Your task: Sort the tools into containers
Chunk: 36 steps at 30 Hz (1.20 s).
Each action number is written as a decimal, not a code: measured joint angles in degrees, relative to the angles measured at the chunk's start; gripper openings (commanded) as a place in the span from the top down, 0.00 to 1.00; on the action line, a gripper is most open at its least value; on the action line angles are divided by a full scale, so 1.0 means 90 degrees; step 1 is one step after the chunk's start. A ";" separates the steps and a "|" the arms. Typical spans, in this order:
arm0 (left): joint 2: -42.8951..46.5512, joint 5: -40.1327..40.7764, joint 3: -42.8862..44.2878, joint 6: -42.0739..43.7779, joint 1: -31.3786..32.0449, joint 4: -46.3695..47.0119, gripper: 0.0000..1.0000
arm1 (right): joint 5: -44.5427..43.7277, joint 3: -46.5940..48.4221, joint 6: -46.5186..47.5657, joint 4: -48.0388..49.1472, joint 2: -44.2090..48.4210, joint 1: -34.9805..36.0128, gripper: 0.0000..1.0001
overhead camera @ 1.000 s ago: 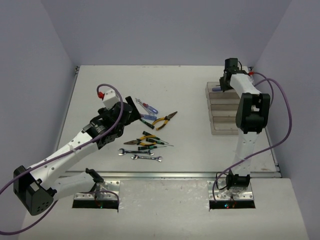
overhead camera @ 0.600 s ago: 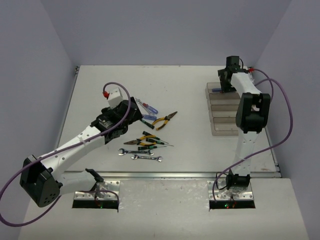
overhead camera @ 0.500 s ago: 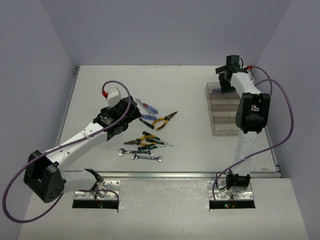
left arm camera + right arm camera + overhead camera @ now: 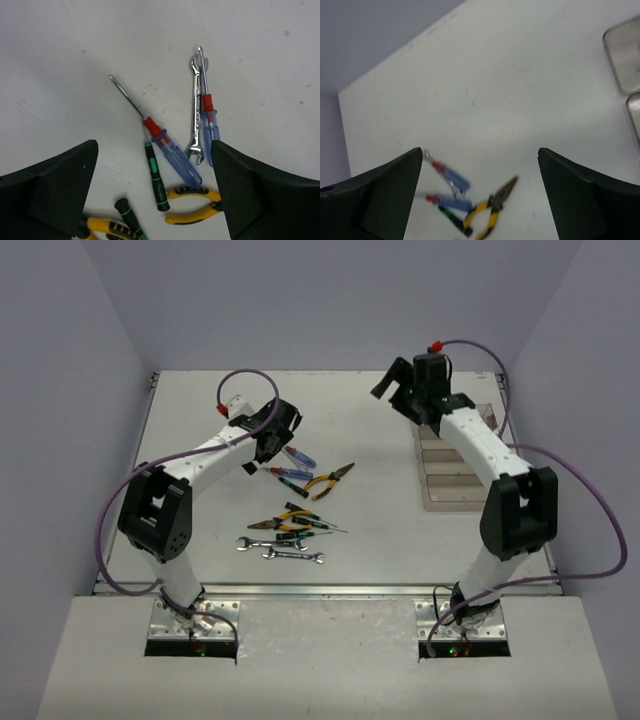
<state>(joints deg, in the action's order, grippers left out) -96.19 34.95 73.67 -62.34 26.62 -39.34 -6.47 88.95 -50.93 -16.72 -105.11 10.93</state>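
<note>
The tools lie loose on the table centre: two blue/red screwdrivers [image 4: 296,456] [image 4: 288,473], yellow-handled pliers [image 4: 330,479], a second pair of pliers [image 4: 277,524], black/green screwdrivers [image 4: 305,515] and silver wrenches [image 4: 293,556]. My left gripper [image 4: 263,450] hovers open over them. In the left wrist view its gripper [image 4: 154,150] spans a blue/red screwdriver [image 4: 172,152], a wrench [image 4: 196,112], a second blue/red screwdriver [image 4: 208,125], a black/green screwdriver [image 4: 156,177] and pliers [image 4: 192,204]. My right gripper [image 4: 392,380] is raised, open and empty [image 4: 480,152]. The containers [image 4: 452,480] lie under the right arm.
Purple cables loop around both arms. The right wrist view shows blurred screwdrivers [image 4: 449,176], pliers [image 4: 492,207] and bin corners [image 4: 622,60] at its right edge. The table's back edge meets the wall behind.
</note>
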 measured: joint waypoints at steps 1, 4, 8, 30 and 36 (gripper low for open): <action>-0.0275 -0.0005 0.0259 -0.0200 -0.0012 -0.0070 0.10 | 0.0155 -0.0530 0.0144 0.0105 0.0392 0.0166 0.01; -0.0978 -0.0006 0.0736 -0.0752 -0.0030 -0.0304 0.10 | 0.0716 -0.1955 0.0444 0.0099 0.1276 0.0425 0.01; -0.1461 -0.0030 0.0751 -0.1123 -0.0162 -0.0600 0.12 | 0.1212 -0.3348 0.0646 0.0391 0.1820 0.0329 0.01; -0.2665 -0.0230 0.1270 -0.1095 -0.0682 -0.0308 0.83 | 0.1921 -0.4775 0.1506 -0.0047 0.4676 0.0473 0.04; -0.2665 -0.0399 0.1270 -0.1095 -0.0717 -0.0192 1.00 | 0.1969 -0.4874 0.1519 -0.0103 0.4740 0.0473 0.03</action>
<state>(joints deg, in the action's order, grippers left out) -120.18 31.36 85.10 -72.20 20.16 -41.06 11.25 45.09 -37.26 -17.65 -62.46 15.18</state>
